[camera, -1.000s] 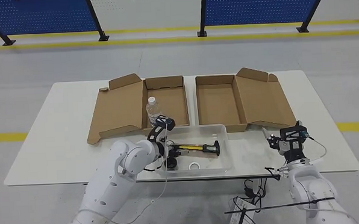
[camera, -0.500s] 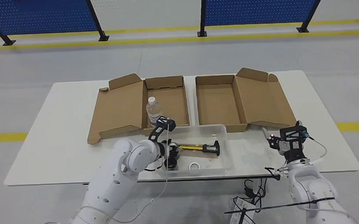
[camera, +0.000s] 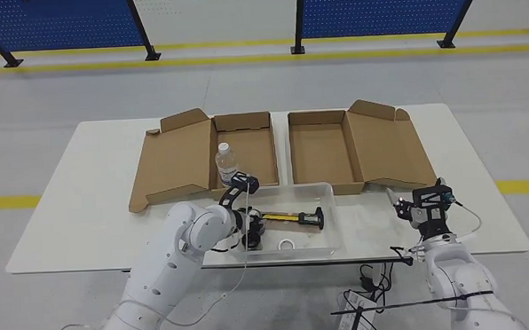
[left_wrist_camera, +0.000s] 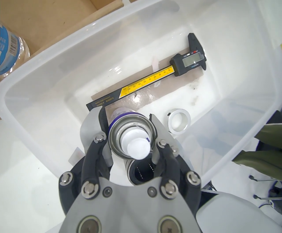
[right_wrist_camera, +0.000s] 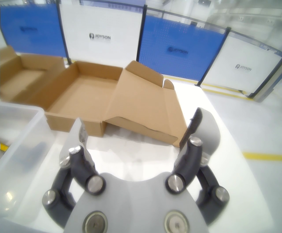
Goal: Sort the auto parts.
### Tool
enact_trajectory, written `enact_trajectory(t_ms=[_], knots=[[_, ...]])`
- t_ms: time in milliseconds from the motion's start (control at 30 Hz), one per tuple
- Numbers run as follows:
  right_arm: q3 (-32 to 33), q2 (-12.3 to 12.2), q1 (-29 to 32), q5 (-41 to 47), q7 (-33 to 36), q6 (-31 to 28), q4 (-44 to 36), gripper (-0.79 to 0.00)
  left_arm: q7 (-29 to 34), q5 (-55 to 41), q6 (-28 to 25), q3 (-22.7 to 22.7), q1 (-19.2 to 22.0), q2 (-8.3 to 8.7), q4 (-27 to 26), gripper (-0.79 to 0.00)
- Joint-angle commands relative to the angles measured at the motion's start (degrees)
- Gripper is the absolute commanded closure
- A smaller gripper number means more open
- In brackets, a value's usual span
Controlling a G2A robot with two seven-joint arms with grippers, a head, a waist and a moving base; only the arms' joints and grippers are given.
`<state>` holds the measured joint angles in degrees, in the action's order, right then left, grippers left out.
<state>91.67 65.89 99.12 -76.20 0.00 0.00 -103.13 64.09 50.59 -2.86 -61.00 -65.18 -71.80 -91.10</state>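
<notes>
A clear plastic bin point(camera: 329, 217) stands at the table's front edge. It holds a black and yellow digital caliper point(left_wrist_camera: 154, 75), a metal ring point(left_wrist_camera: 179, 121), a black cylindrical part point(left_wrist_camera: 141, 174) and an upright spray can point(left_wrist_camera: 132, 141) with a white nozzle. My left gripper point(left_wrist_camera: 128, 120) is down inside the bin point(left_wrist_camera: 66, 55), shut on the spray can, with one finger pressed to each side of it. From above, the left gripper point(camera: 252, 229) sits at the bin's left end, beside the caliper point(camera: 289, 218). My right gripper point(right_wrist_camera: 137, 123) hovers open and empty over the table's right front point(camera: 407, 203).
Two open cardboard boxes lie behind the bin: the left box point(camera: 246, 148) holds a water bottle point(camera: 224, 162), and the right box point(camera: 322, 154) has its lid flap spread out to the right. The bare tabletop point(camera: 88, 199) reaches out to the left.
My left gripper has edged slightly further into the bin around the spray can. The right arm has kept still.
</notes>
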Motion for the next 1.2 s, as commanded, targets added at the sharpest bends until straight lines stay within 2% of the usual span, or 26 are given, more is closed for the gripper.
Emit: enact_trajectory(t_ms=[0, 300, 900, 1167], knots=[[0.0, 0.0, 0.0, 0.0, 0.0, 0.0, 0.0, -0.785, -0.23, 0.03, -0.13, 0.05, 0.11, 0.04, 0.03, 0.0], [0.0, 0.0, 0.0, 0.0, 0.0, 0.0, 0.0, -0.785, -1.4, 0.79, -0.47, -0.06, 0.26, 0.29, -1.58, 0.0], [0.0, 0.0, 0.0, 0.0, 0.0, 0.0, 0.0, -0.785, -0.62, -3.81, 0.17, -3.41, 0.72, 0.97, -16.25, 0.0], [0.0, 0.0, 0.0, 0.0, 0.0, 0.0, 0.0, -0.785, 4.3, -9.79, -0.65, -5.02, 2.02, 1.37, -22.17, 0.0]])
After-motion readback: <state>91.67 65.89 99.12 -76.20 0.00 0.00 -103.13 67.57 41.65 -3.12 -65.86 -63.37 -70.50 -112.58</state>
